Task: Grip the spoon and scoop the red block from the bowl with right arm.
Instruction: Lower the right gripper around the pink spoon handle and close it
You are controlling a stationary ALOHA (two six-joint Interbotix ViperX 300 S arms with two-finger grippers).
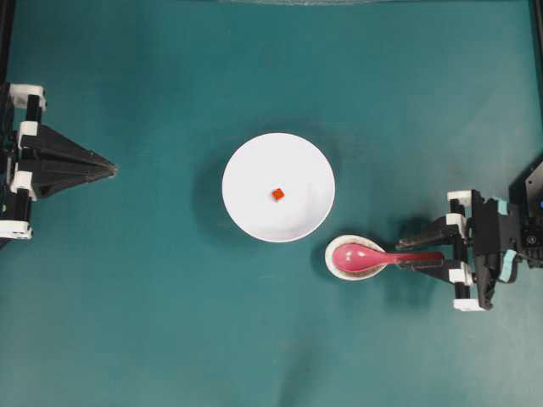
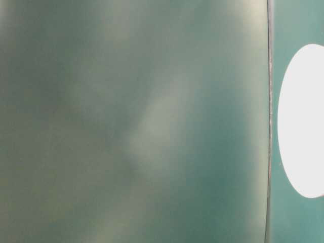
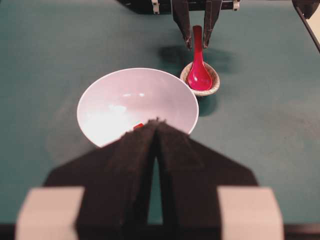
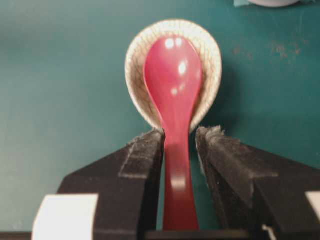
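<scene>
The pink-red spoon [image 1: 365, 255] lies with its scoop in a speckled spoon rest [image 1: 336, 266], handle pointing right. My right gripper [image 1: 400, 254] is open, one finger on each side of the handle. In the right wrist view the handle [image 4: 175, 165] runs between the pads [image 4: 145, 155] with a clear gap on the right side; the left pad is very close to it. The white bowl [image 1: 246, 212] sits mid-table with the tiny red block [image 1: 277, 194] inside. My left gripper [image 1: 113, 168] is shut and empty at the far left, pointing at the bowl [image 3: 115, 100].
The spoon rest [image 4: 135, 65] stands just off the bowl's lower right rim. Green table cloth surrounds everything. The table-level view is blurred, showing only part of the bowl [image 2: 301, 121] at its right edge.
</scene>
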